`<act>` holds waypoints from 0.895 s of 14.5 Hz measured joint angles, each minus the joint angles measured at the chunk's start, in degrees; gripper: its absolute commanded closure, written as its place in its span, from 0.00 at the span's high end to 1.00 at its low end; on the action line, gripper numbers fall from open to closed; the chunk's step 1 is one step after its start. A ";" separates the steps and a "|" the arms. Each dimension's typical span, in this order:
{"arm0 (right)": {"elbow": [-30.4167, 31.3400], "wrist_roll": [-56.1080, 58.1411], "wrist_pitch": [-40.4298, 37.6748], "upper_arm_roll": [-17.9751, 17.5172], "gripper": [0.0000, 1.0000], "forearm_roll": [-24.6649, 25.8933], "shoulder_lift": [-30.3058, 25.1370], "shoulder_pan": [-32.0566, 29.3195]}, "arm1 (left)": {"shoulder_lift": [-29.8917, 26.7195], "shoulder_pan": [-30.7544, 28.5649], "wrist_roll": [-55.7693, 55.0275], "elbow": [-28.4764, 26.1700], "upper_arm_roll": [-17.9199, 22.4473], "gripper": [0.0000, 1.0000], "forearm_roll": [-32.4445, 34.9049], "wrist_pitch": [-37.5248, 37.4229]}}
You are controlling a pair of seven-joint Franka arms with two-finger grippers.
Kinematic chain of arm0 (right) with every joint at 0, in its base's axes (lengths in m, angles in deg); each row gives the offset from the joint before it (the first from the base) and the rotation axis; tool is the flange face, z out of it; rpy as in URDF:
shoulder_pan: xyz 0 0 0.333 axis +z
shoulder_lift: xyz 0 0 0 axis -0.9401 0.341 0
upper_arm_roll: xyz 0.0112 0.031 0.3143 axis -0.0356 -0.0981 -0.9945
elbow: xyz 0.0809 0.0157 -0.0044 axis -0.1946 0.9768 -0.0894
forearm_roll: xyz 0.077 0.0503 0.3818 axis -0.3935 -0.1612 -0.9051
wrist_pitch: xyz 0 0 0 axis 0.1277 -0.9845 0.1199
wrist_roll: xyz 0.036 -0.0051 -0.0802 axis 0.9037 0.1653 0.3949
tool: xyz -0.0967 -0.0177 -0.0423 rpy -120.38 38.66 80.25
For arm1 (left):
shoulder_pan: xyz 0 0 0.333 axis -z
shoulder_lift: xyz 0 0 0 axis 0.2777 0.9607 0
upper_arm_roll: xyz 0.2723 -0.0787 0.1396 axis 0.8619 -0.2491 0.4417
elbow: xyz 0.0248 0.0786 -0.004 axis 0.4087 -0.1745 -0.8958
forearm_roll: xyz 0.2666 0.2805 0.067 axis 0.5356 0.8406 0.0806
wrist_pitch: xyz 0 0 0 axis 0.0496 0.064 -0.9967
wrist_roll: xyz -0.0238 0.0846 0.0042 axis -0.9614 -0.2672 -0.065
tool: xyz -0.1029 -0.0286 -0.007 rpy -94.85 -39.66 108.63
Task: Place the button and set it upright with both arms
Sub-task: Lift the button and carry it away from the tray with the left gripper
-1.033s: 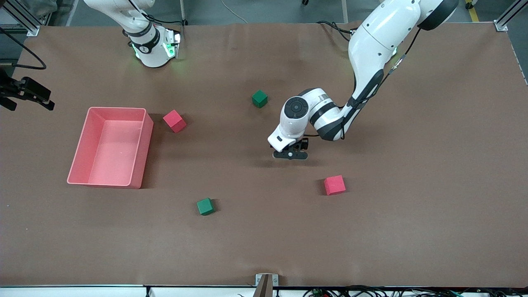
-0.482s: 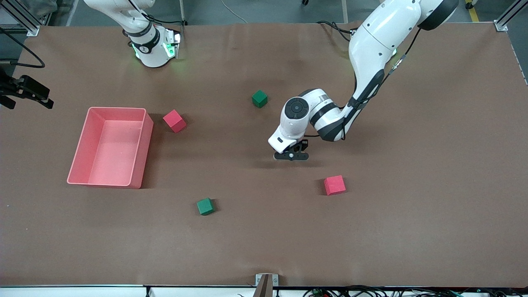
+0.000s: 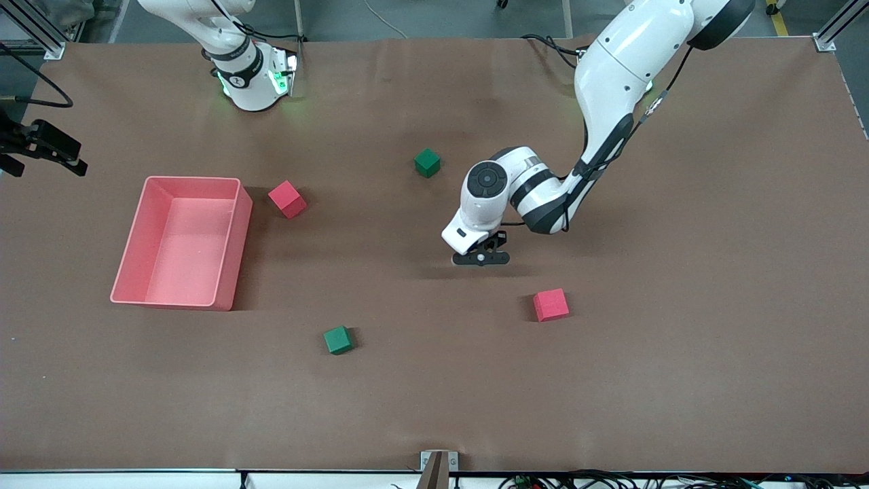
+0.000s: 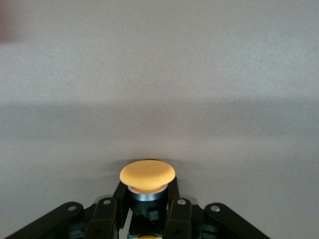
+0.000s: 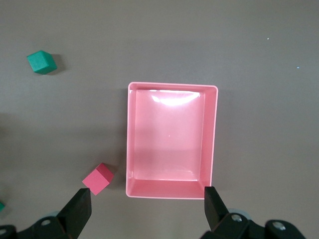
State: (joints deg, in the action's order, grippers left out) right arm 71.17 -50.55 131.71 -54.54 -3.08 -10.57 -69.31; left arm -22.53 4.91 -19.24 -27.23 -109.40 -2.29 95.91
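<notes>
The button (image 4: 147, 174) has a round orange cap on a dark body and lies on its side between the fingers (image 4: 119, 193) of my left gripper (image 4: 147, 191), which is shut on its body. In the front view the left gripper (image 3: 481, 258) is down at the table's middle, and the hand hides the button there. My right gripper (image 5: 147, 199) hangs open high over the pink bin (image 5: 172, 196) with nothing between its fingers.
The pink bin (image 3: 231, 238) lies toward the right arm's end, with a red cube (image 3: 286, 199) beside it. A green cube (image 3: 427, 163) lies farther from the camera than the left gripper. A second red cube (image 3: 550, 305) and a second green cube (image 3: 337, 339) lie nearer.
The left gripper has shifted only very slightly at the table's middle. The cubes and the bin have not moved.
</notes>
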 measured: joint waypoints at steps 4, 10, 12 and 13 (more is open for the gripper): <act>0.00 0.00 -0.99 -0.02 1.00 0.00 0.00 0.00 | 0.00 -0.07 -3.53 2.19 0.07 0.00 0.00 -2.50; 0.00 0.00 -1.01 -0.02 1.00 0.00 0.00 -0.01 | -4.42 -2.37 -17.24 3.87 0.27 0.00 0.16 -12.47; 0.00 0.00 -1.01 0.02 1.00 0.00 0.00 -0.07 | -7.38 -3.79 -22.59 3.86 0.30 0.00 0.16 -17.06; 0.00 0.00 -1.00 0.04 1.00 0.00 0.00 -0.11 | -8.46 -4.65 -25.10 3.83 0.31 0.00 0.17 -18.78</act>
State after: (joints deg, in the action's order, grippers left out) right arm 71.18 -50.55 130.71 -54.50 -3.08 -10.57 -69.42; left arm -30.99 0.26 -44.34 -23.40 -109.09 -2.12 77.13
